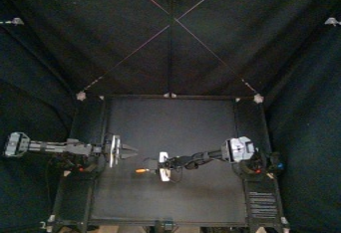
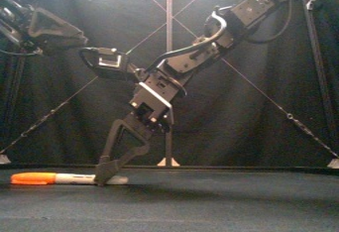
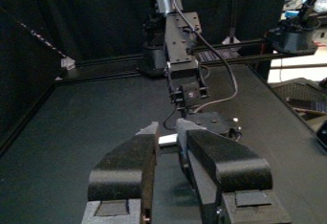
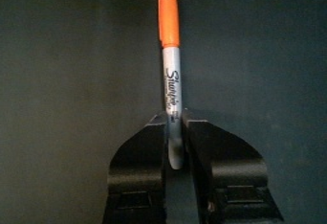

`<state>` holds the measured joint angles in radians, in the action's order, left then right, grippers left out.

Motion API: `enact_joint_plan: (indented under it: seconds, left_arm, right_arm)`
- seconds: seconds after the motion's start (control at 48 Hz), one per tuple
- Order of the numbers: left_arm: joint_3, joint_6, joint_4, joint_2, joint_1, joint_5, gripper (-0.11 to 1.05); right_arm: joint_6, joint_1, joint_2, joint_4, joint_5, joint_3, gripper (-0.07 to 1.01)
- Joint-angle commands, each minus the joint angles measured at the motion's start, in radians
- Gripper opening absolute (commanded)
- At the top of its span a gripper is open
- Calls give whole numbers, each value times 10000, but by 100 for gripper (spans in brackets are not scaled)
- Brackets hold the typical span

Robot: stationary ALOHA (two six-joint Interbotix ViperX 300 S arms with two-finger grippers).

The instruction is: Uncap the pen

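Jaws on the left gripper are spread apart with nothing between them. In the top view it sits at about 9 o'clock on the worktop, and the front view shows it hanging well above the surface, so it isn't touching anything.

Next along is the Sharpie marker, close to the middle of the worktop and a touch toward 9 o'clock. It's lying flat along the 9-to-3 line, low at the surface. I honestly can't tell if it's resting on the worktop or lifted a hair off it. Its orange cap is on and points to 9 o'clock. From the cap, the left gripper is up around 10 o'clock and near it, but apart.

The grey barrel runs off toward 3 o'clock, straight into the right gripper. Those jaws are clenched on the barrel at the back end, opposite the cap. The right wrist view makes that pretty clear: the black script on the barrel and the whole orange cap stick out past the jaw tips. In the front view the right gripper slants down steeply to the marker from the 1 o'clock side.
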<state>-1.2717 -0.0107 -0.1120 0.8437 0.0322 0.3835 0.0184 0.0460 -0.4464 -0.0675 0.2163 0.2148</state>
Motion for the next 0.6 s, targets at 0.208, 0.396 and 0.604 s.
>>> enact_joint_plan:
  seconds: [0.208,0.396,0.604]
  left_arm:
    - [399,15,1120,-276,123,92,72]
    - [675,31,1641,-660,215,107,88]
    - [782,15,1994,-1243,215,92,100]
  right_arm:
    - [31,-123,2638,-215,-77,752,46]
    - [31,-399,3528,-322,-31,1120,46]
    - [31,-813,4004,-629,-77,1350,46]
